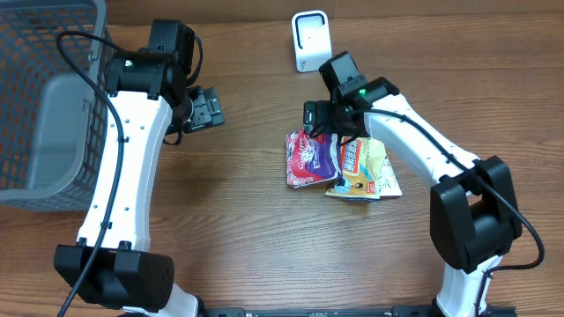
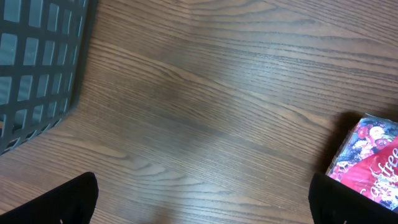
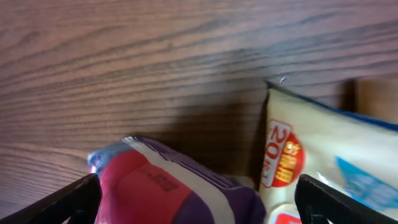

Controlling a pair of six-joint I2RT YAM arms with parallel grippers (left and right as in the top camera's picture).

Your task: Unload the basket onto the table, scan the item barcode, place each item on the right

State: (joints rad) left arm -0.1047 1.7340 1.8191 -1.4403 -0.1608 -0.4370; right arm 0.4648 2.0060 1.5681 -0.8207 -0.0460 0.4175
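- Three soft snack packets lie mid-table, touching: a purple-and-red packet (image 1: 308, 160), a cream-yellow packet (image 1: 368, 169) just beside it, and a white one partly under the cream-yellow one.
- Right gripper (image 1: 319, 126) hangs over the purple-and-red packet's upper edge, jaws spread wide, nothing held.
- Left gripper (image 1: 211, 110) is likewise wide open over bare table (image 1: 247, 229), between the basket (image 1: 35, 106) and the packets.
- The packets look light, crinkly and slick; the film would likely buckle under a pinch.
- No barcode shows; a sealed end seam seems the safest hold, keeping the printed face flat for the white scanner (image 1: 309, 40).
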